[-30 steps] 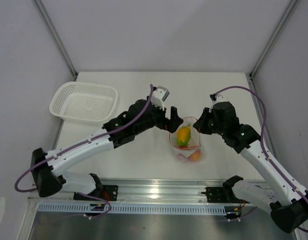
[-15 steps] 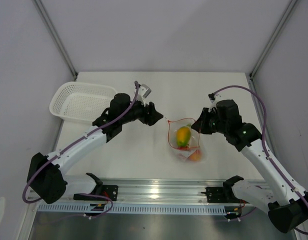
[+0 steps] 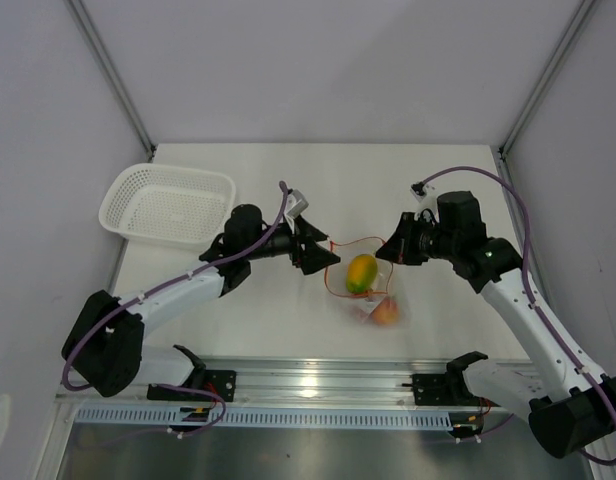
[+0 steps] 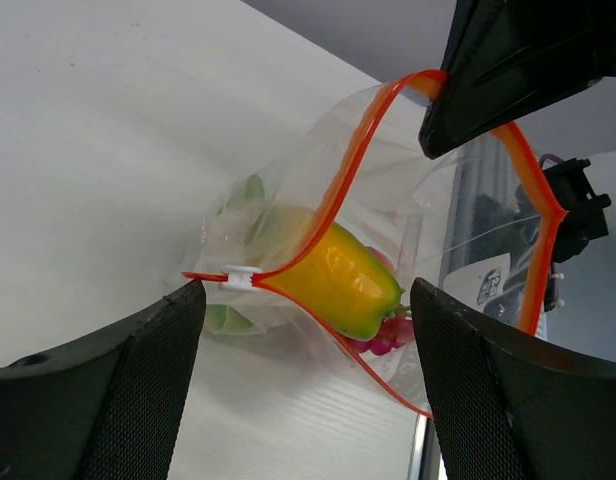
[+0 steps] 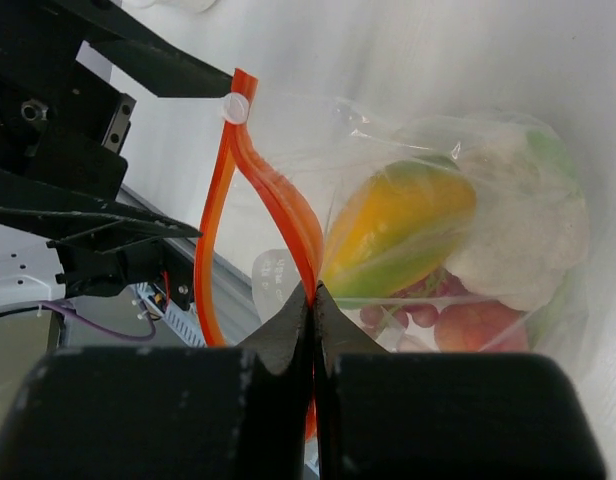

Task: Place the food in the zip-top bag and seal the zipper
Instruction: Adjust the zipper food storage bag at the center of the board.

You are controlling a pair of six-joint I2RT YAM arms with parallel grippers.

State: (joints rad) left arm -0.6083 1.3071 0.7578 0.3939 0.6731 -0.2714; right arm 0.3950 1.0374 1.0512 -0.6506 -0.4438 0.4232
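The clear zip-top bag (image 3: 368,290) lies at the table's middle with its red-orange zipper (image 3: 353,243) mouth gaping. Inside it show the yellow-green mango (image 3: 362,272), a red-orange round fruit (image 3: 386,313), red grapes (image 5: 408,312) and a white-and-green vegetable piece (image 5: 528,235). My right gripper (image 3: 388,252) is shut on the zipper strip (image 5: 288,215) at the bag's right end. My left gripper (image 3: 326,258) is open just left of the bag, its jaws wide either side of the white slider (image 4: 241,276) without touching it. The bag also shows in the left wrist view (image 4: 388,230).
A white mesh basket (image 3: 168,204) stands at the far left of the table. The metal rail (image 3: 318,385) runs along the near edge, close to the bag.
My left gripper has come down, still open, beside the slider. The right gripper keeps its pinch and has lifted the mouth a little.
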